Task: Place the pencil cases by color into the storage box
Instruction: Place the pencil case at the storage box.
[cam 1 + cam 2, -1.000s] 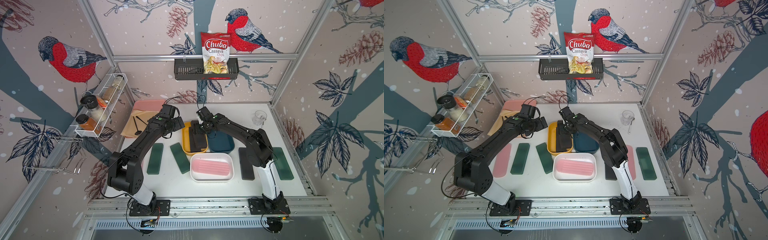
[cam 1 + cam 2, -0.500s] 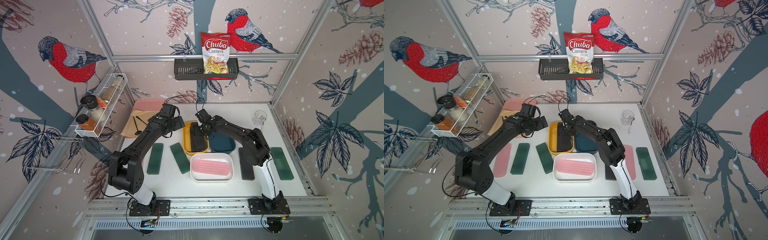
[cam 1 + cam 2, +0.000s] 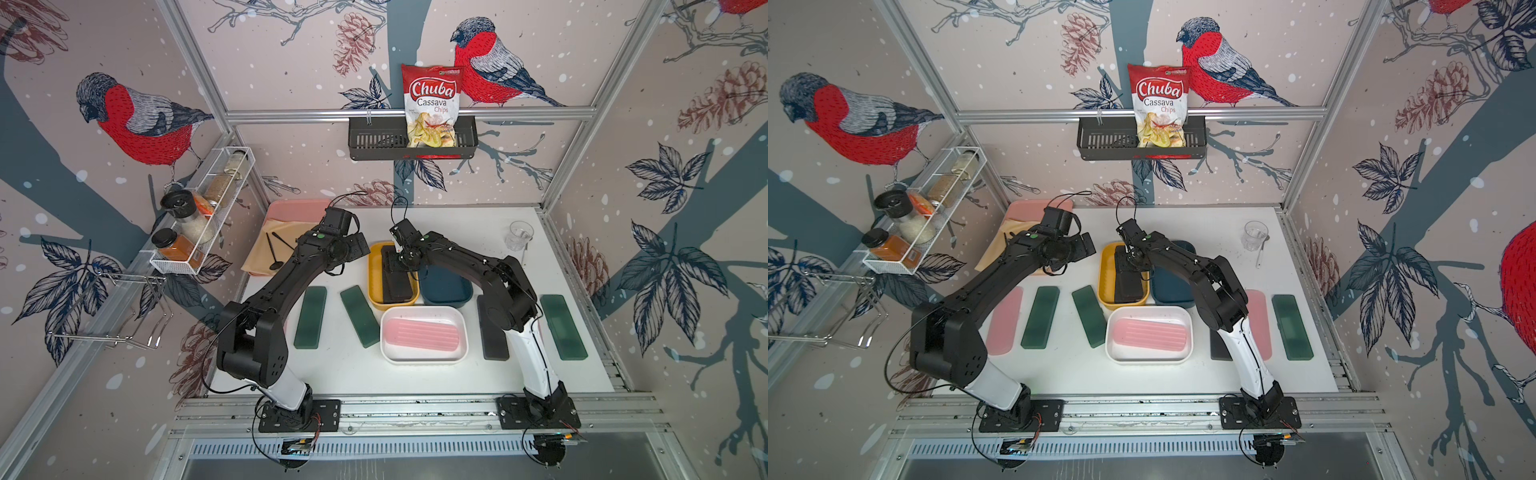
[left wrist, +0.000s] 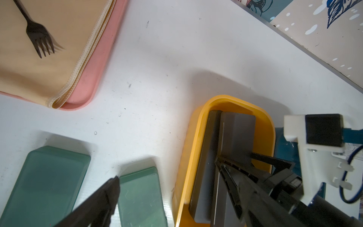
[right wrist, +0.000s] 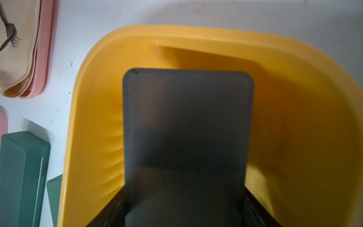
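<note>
A short way down in the last second: the right claw (image 3: pixel 406 259) stays clamped on the long flat black pencil case (image 5: pixel 186 127). The case reaches into the yellow plastic tub (image 5: pixel 94 118), beside a second black case (image 4: pixel 206 157) already lodged there. The left claw (image 3: pixel 358 249) hangs spread wide and empty at the tub's 9 o'clock. This drop looks all but done, only the release pending, while dark green cases (image 3: pixel 311 316) wait on the white desk (image 3: pixel 353 374) around 8 o'clock.
</note>
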Tool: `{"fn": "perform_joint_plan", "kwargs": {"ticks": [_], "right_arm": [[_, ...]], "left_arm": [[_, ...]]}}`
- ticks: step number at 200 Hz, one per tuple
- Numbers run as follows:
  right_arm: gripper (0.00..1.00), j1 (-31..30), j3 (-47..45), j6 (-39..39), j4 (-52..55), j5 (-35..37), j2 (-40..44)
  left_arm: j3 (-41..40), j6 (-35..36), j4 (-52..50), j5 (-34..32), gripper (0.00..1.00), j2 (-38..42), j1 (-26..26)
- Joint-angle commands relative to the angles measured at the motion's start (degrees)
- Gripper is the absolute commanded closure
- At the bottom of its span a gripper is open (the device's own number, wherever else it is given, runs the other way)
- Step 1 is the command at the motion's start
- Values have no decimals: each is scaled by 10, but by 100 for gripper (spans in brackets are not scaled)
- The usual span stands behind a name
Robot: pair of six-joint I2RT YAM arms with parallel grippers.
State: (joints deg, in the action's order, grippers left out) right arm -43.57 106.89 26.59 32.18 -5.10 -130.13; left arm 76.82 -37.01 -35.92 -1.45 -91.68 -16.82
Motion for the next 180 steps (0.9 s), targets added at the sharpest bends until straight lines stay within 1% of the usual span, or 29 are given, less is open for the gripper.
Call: {"fn": "perform_joint_plan", "kwargs": {"ticks": [1,37,60,77,124,180], "right_arm": [[47,-1,2,-15,5,11,-8],[38,-1,2,-16,10,15,-9],[29,0,2,-16,12,20,-9],[24,0,2,-15,13,22,-9],[18,-1,21,-18,22,37,-12],[15,-8,66,-30,45,58,-25]], "left_arm": [[3,4,-6,-1,2,-1,1],[3,4,-7,0,2,-2,1],[3,5,-7,0,2,-1,1],[2,6,-8,0,2,0,1],[-1,8,-17,-1,2,7,0],[-1,13,-39,-7,2,20,1]]}}
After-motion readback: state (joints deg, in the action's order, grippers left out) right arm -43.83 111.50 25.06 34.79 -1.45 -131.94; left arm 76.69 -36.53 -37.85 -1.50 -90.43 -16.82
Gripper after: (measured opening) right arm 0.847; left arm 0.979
